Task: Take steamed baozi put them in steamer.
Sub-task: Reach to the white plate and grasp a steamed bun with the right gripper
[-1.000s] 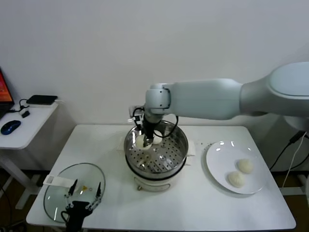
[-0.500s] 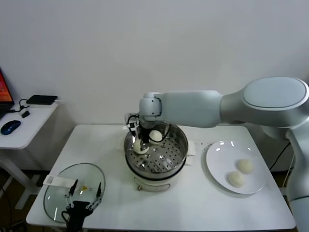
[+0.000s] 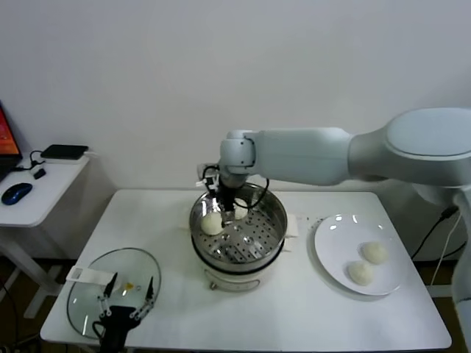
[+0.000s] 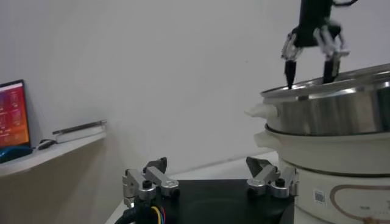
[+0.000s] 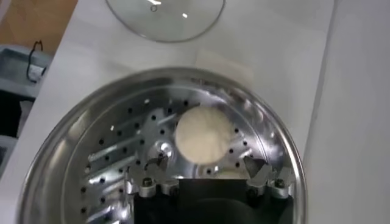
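Observation:
The steamer (image 3: 259,237) stands mid-table, a shiny perforated basket on a cream base. One baozi (image 3: 212,223) lies on its floor at the left side. A second baozi (image 3: 241,212) lies further back, partly hidden by my right gripper (image 3: 228,211). That gripper hangs open and empty just above the basket floor. In the right wrist view the free baozi (image 5: 204,135) lies just beyond the open fingertips (image 5: 251,166). Two more baozi (image 3: 374,253) (image 3: 360,273) sit on the white plate (image 3: 333,250) at the right. My left gripper (image 3: 131,298) is parked open at the front left.
The round glass lid (image 3: 88,290) lies at the table's front left, under my left gripper; it also shows in the right wrist view (image 5: 164,18). A side desk (image 3: 40,187) with a mouse stands to the left. The left wrist view shows the steamer wall (image 4: 341,115).
My right gripper carried a baozi to the steamer's left side and set it on the floor. It has let go and moved slightly to the right.

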Tool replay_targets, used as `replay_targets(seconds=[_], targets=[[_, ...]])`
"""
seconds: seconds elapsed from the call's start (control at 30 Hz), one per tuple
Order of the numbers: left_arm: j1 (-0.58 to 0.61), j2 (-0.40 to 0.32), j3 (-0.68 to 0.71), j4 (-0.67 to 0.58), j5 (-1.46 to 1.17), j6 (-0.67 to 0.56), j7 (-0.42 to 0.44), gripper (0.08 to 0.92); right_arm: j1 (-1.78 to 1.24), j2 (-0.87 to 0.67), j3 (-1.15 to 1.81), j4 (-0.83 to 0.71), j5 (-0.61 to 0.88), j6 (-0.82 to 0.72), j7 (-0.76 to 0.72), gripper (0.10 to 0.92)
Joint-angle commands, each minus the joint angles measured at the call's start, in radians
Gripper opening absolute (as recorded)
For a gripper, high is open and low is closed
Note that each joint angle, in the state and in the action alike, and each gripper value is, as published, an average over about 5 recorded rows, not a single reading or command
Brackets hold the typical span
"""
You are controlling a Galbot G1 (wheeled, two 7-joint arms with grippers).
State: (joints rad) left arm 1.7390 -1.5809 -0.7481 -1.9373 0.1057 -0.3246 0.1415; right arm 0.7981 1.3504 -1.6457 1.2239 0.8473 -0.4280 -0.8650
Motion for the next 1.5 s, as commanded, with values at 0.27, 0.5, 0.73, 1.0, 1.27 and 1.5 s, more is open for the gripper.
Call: replay_targets(seconds=[0.27, 0.5, 0.73, 1.0, 1.27, 1.5], targets=[[0.000, 0.000, 0.006, 0.019, 0.013, -0.003, 0.001, 0.823, 0.206, -0.469, -0.237, 0.072, -0.205, 0.337, -0.272, 0.823], [-0.007, -0.002, 0.009, 0.021, 0.013, 0.000, 0.001, 0.823, 0.145, -0.625, -0.300, 0.093, -0.322, 0.334, -0.240, 0.823], [-0.008, -0.001, 0.009, 0.027, 0.013, -0.002, -0.001, 0.823, 0.054, -0.719, -0.271, 0.088, -0.412, 0.329, -0.215, 0.823], [-0.005, -0.005, 0.007, 0.026, 0.014, -0.006, -0.003, 0.823, -0.101, -0.760, -0.163, 0.080, -0.478, 0.316, -0.183, 0.823], [0.005, -0.007, 0.005, 0.030, 0.020, -0.012, -0.006, 0.823, -0.276, -0.765, -0.032, 0.062, -0.531, 0.287, -0.137, 0.823], [0.006, -0.009, 0.002, 0.037, 0.028, -0.015, -0.007, 0.823, -0.376, -0.763, 0.058, 0.048, -0.562, 0.275, -0.122, 0.823]])
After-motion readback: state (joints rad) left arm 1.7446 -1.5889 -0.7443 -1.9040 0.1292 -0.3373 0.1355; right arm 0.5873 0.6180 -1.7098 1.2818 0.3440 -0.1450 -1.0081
